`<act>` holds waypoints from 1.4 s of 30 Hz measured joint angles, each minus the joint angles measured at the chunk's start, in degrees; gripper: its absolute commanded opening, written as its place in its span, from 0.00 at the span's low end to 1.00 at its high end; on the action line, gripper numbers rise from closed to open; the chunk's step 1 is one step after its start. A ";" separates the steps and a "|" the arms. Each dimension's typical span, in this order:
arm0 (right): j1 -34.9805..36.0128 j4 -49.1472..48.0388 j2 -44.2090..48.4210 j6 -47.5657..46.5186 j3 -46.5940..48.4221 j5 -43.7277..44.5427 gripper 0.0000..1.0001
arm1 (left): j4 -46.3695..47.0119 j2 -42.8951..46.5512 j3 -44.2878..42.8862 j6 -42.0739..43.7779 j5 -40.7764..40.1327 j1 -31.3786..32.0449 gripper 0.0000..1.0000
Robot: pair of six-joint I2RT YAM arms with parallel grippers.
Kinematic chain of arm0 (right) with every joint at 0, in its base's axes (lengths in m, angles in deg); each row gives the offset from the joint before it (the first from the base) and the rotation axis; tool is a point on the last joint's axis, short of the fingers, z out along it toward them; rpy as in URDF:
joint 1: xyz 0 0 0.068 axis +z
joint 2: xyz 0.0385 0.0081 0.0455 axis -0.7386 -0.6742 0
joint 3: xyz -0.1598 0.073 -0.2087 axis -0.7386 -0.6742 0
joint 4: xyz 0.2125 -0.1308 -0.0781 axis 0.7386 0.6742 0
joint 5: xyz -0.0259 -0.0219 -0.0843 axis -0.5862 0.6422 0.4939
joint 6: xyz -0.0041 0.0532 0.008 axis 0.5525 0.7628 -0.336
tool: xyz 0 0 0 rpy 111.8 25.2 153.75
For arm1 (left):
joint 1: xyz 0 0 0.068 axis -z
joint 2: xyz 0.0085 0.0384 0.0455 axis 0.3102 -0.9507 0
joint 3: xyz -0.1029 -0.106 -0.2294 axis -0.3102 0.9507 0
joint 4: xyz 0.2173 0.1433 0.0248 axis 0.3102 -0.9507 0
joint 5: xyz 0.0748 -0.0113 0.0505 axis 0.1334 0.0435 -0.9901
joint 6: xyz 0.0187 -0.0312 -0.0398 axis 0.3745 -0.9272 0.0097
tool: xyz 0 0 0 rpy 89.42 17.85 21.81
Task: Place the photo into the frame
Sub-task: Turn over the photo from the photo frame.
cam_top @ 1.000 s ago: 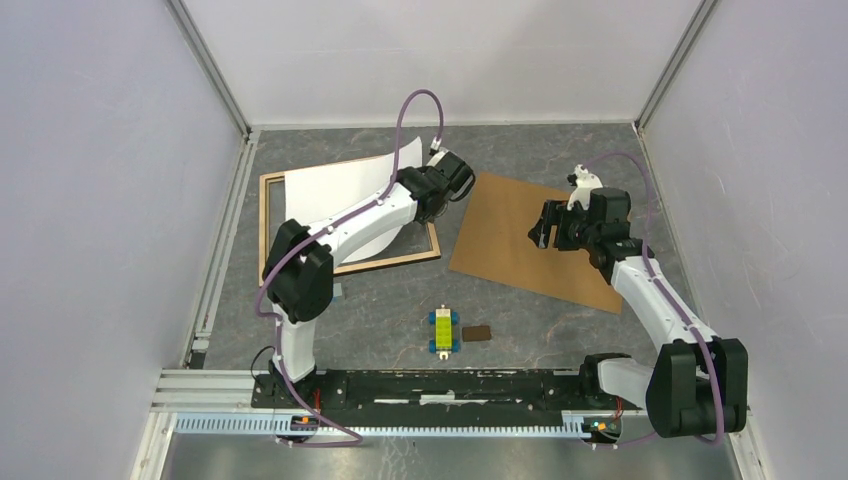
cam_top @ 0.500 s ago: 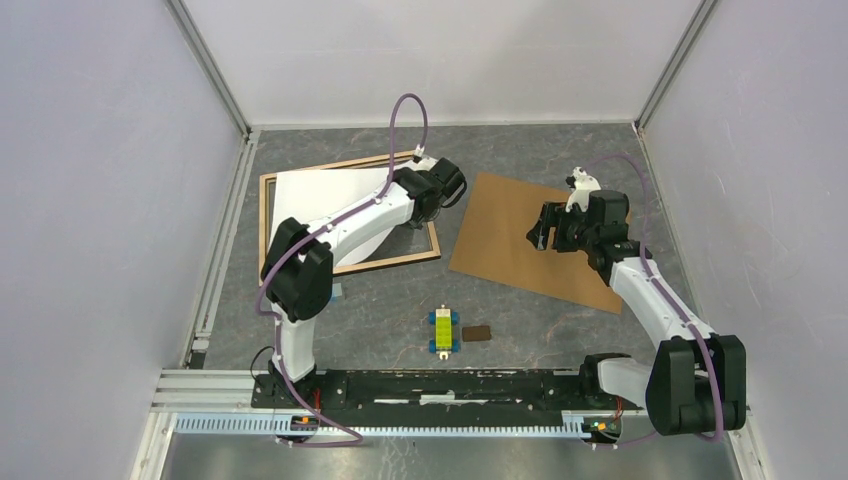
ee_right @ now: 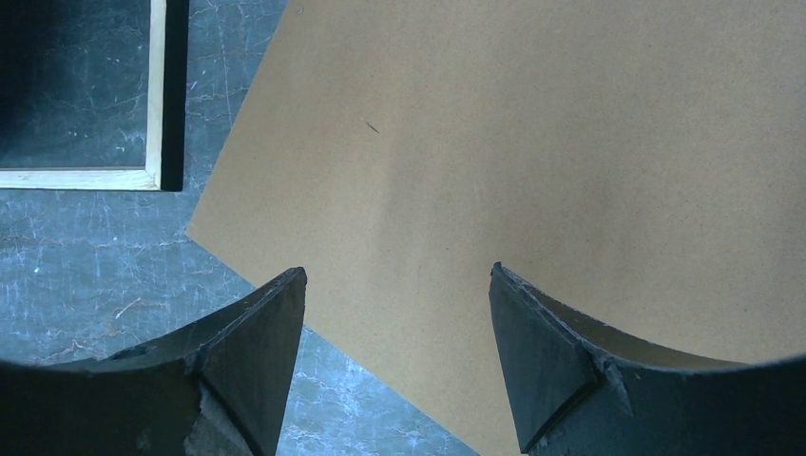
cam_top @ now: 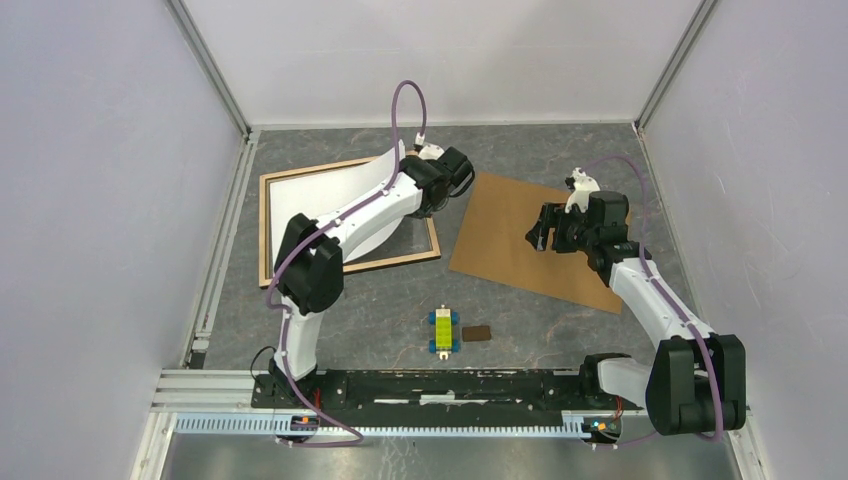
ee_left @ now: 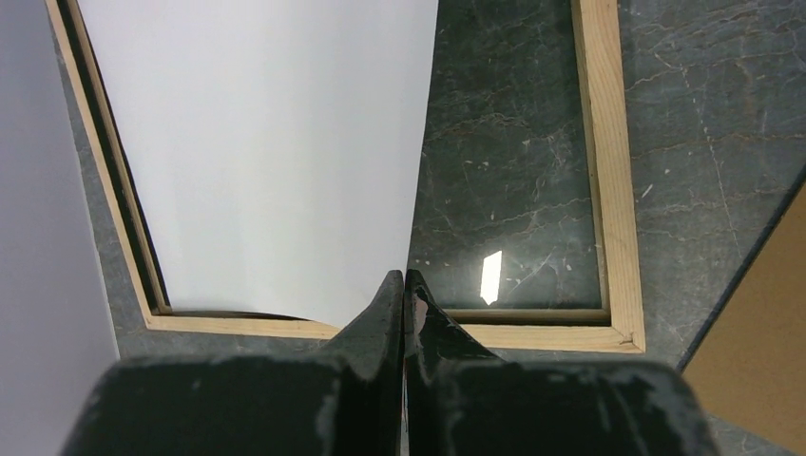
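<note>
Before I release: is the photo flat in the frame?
Not flat. The left gripper pinches the photo by one lifted edge; the frame is partly uncovered.

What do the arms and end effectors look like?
The left arm and right arm match: white links, bulky black joint housings, a purple cable running along each. The left end effector and right end effector have black wedge-shaped fingers, scuffed grey near the base.
</note>
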 measured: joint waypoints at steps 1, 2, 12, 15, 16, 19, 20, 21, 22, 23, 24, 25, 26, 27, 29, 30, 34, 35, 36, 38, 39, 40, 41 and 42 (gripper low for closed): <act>0.00 -0.02 0.00 0.00 -0.09 -0.15 0.76 | -0.09 -0.22 -0.22 -0.28 -0.13 0.00 0.02; 0.00 -0.04 0.00 0.00 -0.22 -0.24 0.76 | -0.31 -0.35 -0.31 -0.59 -0.44 0.00 0.02; 0.00 -0.22 0.07 0.00 -0.81 -0.68 0.76 | -0.70 -0.66 1.49 -0.92 -2.71 -0.87 0.02; 0.00 -0.28 0.09 0.00 -0.83 -0.70 0.76 | -0.72 -0.66 2.58 -0.90 -2.97 -1.44 0.02; 0.00 -0.33 0.09 0.00 -0.83 -0.72 0.76 | -0.72 -0.66 2.64 -0.90 -2.99 -1.57 0.02; 0.00 -0.39 0.09 0.00 -0.83 -0.76 0.76 | -0.70 -0.66 2.67 -0.87 -3.39 -1.73 0.02; 0.00 -0.37 0.09 0.00 -0.83 -0.79 0.76 | -0.70 -0.66 2.67 -0.87 -3.39 -1.73 0.02; 0.00 -0.39 0.09 0.00 -0.83 -0.79 0.76 | -0.70 -0.66 2.67 -0.87 -3.39 -1.73 0.03; 0.00 -0.39 0.09 0.00 -0.83 -0.79 0.76 | -0.70 -0.66 2.67 -0.87 -3.39 -1.73 0.07; 0.00 -0.39 0.09 0.00 -0.83 -0.79 0.76 | -0.70 -0.66 2.67 -0.85 -3.37 -1.73 0.10; 0.00 -0.39 0.09 0.00 -0.83 -0.79 0.76 | -0.70 -0.66 2.67 -0.85 -3.30 -1.70 0.16; 0.00 -0.39 0.09 0.00 -0.83 -0.79 0.76 | -0.70 -0.66 2.67 -0.85 -3.17 -1.70 0.22; 0.00 -0.39 0.09 0.00 -0.83 -0.81 0.76 | -0.68 -0.66 2.67 -0.81 -2.86 -1.70 0.28; 0.00 -0.39 0.09 0.00 -0.83 -0.81 0.76 | -0.68 -0.66 2.67 -0.79 -2.47 -1.70 0.34; 0.00 -0.39 0.09 0.00 -0.83 -0.79 0.76 | -0.66 -0.63 2.69 -0.55 -1.66 -1.70 0.49; 0.00 -0.39 0.09 0.00 -0.83 -0.79 0.76 | -0.55 -0.57 2.78 -0.31 -1.18 -1.70 0.57; 0.00 -0.39 0.09 -0.02 -0.83 -0.76 0.76 | 0.24 0.76 4.22 0.81 1.49 -1.70 0.90; 0.00 -0.39 0.09 -0.02 -0.83 -0.74 0.76 | 0.46 1.42 4.83 0.96 2.38 -1.70 0.94; 0.00 -0.39 0.09 -0.02 -0.83 -0.72 0.76 | 0.79 2.27 5.53 1.03 3.37 -1.70 0.98; 0.00 -0.37 0.09 -0.04 -0.83 -0.68 0.76 | 1.51 4.48 6.86 1.29 5.84 -1.70 1.00; 0.00 -0.35 0.09 -0.04 -0.83 -0.61 0.76 | 2.25 5.99 7.74 1.31 7.34 -1.70 1.00; 0.00 -0.33 0.09 -0.07 -0.83 -0.55 0.76 | 2.89 7.69 8.55 1.33 8.81 -1.70 1.00; 0.00 -0.31 0.09 -0.13 -0.83 -0.52 0.76 | 3.43 9.07 9.20 1.36 10.21 -1.73 1.00; 0.00 -0.24 0.09 -0.26 -0.83 -0.42 0.76 | 4.13 10.95 9.99 1.38 11.87 -1.73 1.00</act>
